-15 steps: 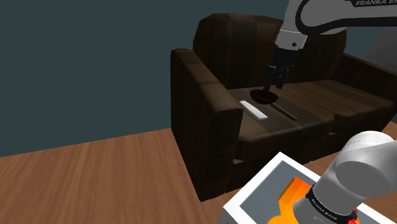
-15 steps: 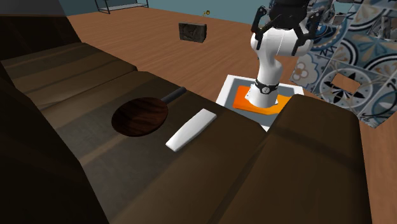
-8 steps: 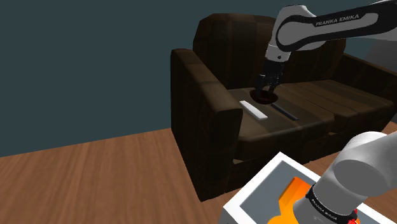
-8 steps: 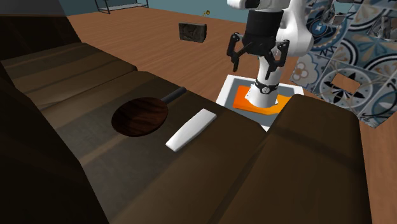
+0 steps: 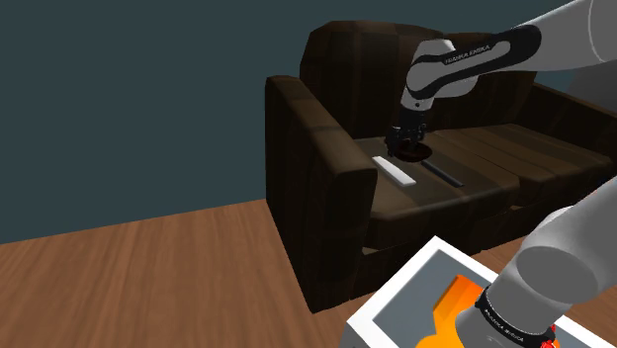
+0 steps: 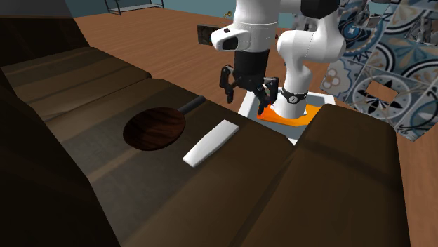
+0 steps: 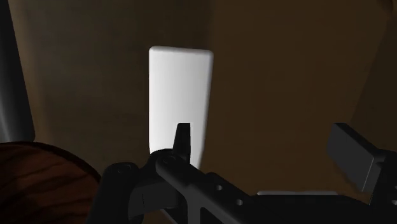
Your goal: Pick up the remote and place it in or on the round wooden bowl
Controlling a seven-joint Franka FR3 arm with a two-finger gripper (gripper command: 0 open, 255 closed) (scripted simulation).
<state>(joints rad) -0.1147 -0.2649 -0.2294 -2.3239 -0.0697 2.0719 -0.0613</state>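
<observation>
A flat white remote (image 5: pixel 394 170) lies on the dark brown sofa seat (image 5: pixel 475 158); it also shows as remote (image 6: pixel 210 142) and remote (image 7: pixel 180 95). A round dark wooden bowl (image 6: pixel 154 128) sits just beyond it, with its rim (image 5: pixel 419 151) partly behind the hand. My black gripper (image 5: pixel 400 144) hangs open above the seat, between bowl and remote, touching neither. In the second exterior view the gripper (image 6: pixel 246 104) shows its fingers spread wide. In the wrist view the gripper (image 7: pixel 267 146) looks down on the remote, with the bowl (image 7: pixel 38 184) off to one side.
A slim dark bar (image 5: pixel 444 174) lies on the seat beside the bowl. The sofa's armrest (image 5: pixel 316 148) and backrest (image 5: pixel 376 49) wall in the seat. The stand (image 6: pixel 284 105) rests on a wooden floor, and a dark box (image 6: pixel 212 34) lies farther off.
The arm has swung down from high over the sofa. The open gripper now hangs low over the seat, nearer the white remote. The objects have not moved.
</observation>
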